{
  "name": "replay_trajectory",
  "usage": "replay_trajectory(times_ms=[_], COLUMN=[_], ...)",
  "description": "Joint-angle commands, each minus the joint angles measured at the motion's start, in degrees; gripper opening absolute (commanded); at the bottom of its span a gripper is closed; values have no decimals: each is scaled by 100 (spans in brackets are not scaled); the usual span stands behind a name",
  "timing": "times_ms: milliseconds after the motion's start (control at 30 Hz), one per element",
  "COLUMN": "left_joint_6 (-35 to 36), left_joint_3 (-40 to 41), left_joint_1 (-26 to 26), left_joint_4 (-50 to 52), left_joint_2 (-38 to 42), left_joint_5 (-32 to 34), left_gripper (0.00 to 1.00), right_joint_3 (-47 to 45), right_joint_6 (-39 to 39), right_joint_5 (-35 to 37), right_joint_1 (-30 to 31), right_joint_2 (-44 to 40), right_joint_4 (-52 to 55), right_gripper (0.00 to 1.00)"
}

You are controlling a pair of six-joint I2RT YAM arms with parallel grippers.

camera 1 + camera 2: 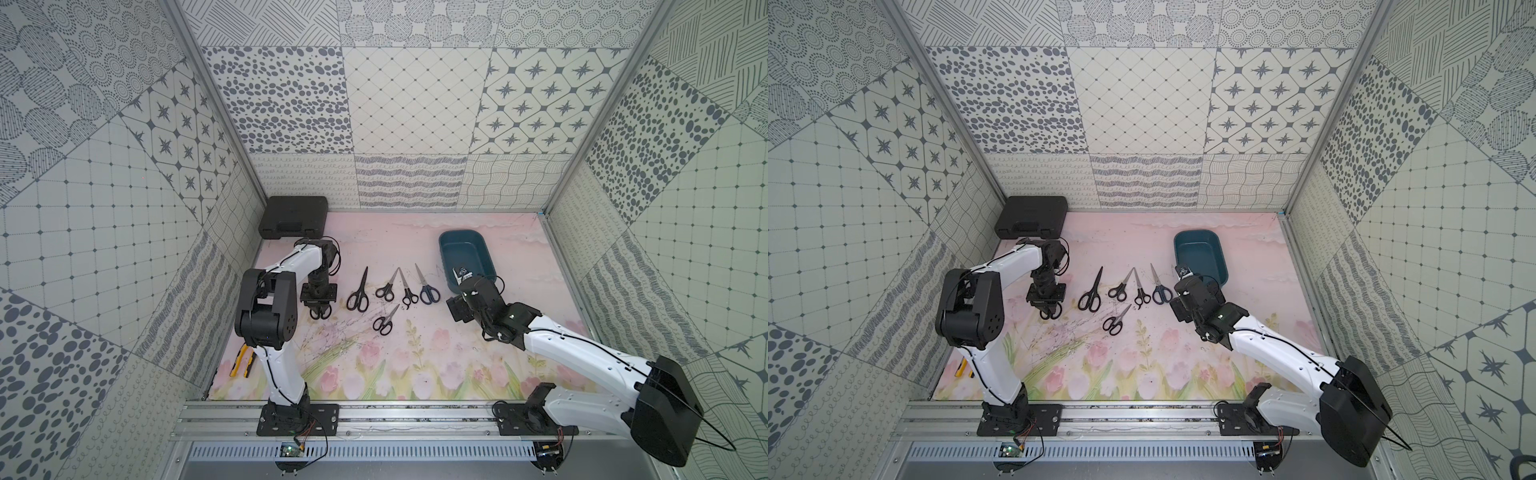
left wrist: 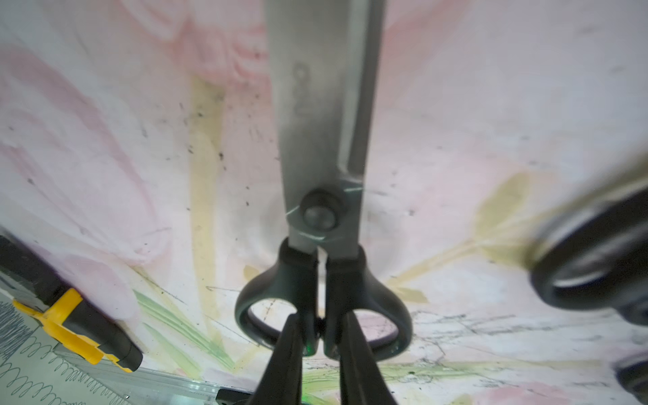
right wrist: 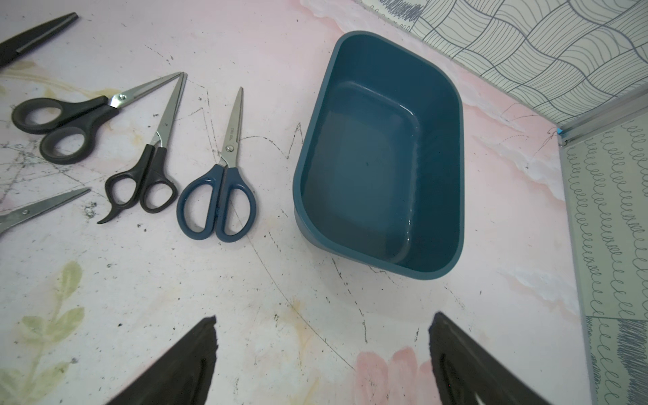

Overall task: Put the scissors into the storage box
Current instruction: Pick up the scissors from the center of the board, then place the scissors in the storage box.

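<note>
One scissors pair gripped by left fingers, right fingers wide, near storage box

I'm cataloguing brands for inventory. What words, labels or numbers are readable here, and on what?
No text is legible.
Print on the blade of the blue-handled scissors: too small to read.
Stamp on the silver-bladed scissors in the left tool: blurred.
Marks on the white sticker on the right arm: too small.
</note>
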State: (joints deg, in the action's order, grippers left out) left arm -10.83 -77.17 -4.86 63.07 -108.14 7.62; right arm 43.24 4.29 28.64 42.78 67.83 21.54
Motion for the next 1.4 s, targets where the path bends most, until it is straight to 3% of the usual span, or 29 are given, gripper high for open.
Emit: replay_trajectory(times_ms=[0,200,400,633,867,1067,1367], left_joint_6=[-382,-622,-918,-1516,-2450,-3334,-3733], left_joint_3=[-458,-1395,-3023,-4930,-5982,-6253,-6996], left_joint_1=[-345,-980,-2114,-3111,-3534,-3661,-3736], left_joint_4=[297,833,931,66,-1436,-3000,-3158], left_joint_2=[443,523,40,-1249,-2475,-3406,-4419], left_joint_5=[-61,-72,-455,-1490,-2241,-2724,-2473], left_gripper=[0,0,0,0,0,0,0], right_joint_3=[14,132,314,490,493,405,260], right_joint_6=[1,131,610,1562,1439,1478,1439], right_joint_5=[44,363,1307,823,840,733,612], right_joint_1=[27,23,-169,-1375,-1770,-1793,-1793], right_joint_2=[-86,-93,-271,-803,-932,-948,-1006], right_joint_4=[-372,-579,-399,301,452,456,404], right_gripper=[97,97,97,97,97,96,96])
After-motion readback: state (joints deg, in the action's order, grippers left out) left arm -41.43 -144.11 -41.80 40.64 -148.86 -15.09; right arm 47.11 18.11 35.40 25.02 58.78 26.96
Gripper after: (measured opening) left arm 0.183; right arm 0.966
